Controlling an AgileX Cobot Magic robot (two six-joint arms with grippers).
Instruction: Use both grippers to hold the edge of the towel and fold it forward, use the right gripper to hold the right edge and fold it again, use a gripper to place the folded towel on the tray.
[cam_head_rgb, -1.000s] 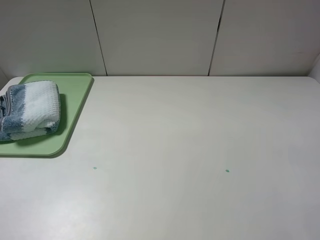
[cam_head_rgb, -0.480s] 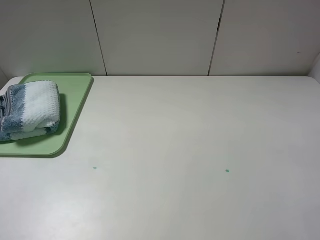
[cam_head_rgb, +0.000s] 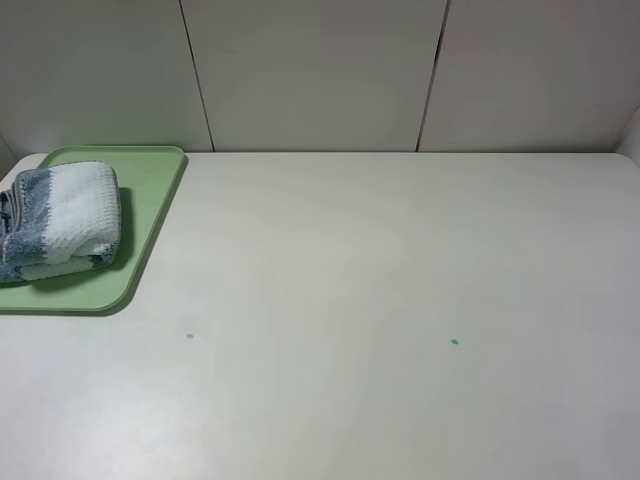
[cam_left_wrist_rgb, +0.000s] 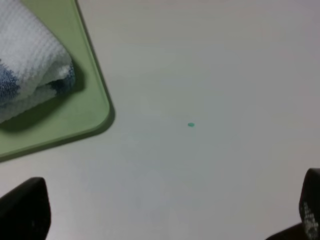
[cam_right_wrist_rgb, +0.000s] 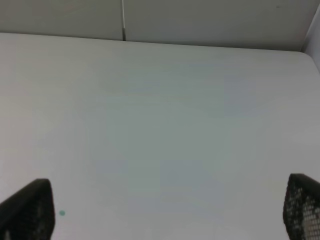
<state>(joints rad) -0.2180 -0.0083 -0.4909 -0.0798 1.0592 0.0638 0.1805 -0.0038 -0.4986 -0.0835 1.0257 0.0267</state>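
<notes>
The folded blue-and-white towel (cam_head_rgb: 58, 220) lies on the green tray (cam_head_rgb: 150, 215) at the far left of the table. It also shows in the left wrist view (cam_left_wrist_rgb: 30, 60), resting on the tray (cam_left_wrist_rgb: 75, 115). Neither arm appears in the exterior high view. My left gripper (cam_left_wrist_rgb: 170, 212) is open and empty over bare table, a little away from the tray's near corner. My right gripper (cam_right_wrist_rgb: 170, 210) is open and empty over the table's right half, far from the towel.
The white table (cam_head_rgb: 380, 260) runs back to a grey panelled wall (cam_head_rgb: 320, 70). Two small green dots mark the tabletop, one left (cam_head_rgb: 190, 336) and one right (cam_head_rgb: 455, 342).
</notes>
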